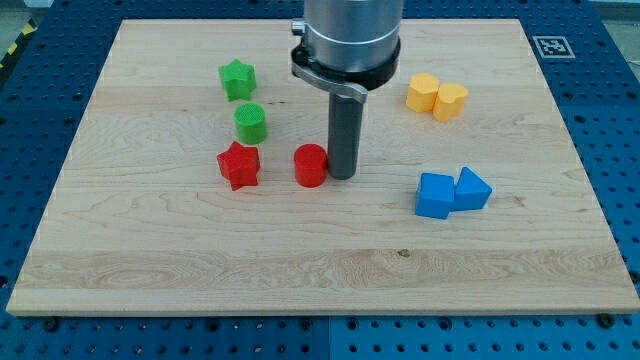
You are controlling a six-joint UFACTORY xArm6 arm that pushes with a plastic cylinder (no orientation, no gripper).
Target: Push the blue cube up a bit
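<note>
The blue cube (pixel 435 195) lies on the wooden board at the view's right, touching a blue wedge-shaped block (pixel 472 188) on its right side. My tip (pixel 342 177) rests on the board near the middle, right beside a red cylinder (pixel 311 166) on its left. The tip is well to the left of the blue cube, about a hundred pixels away, and slightly higher in the view.
A red star block (pixel 239 165) lies left of the red cylinder. A green cylinder (pixel 250 123) and a green star block (pixel 237 80) stand above it. Two yellow blocks (pixel 436 96) touch each other at the upper right. The board's edge (pixel 320 312) runs along the bottom.
</note>
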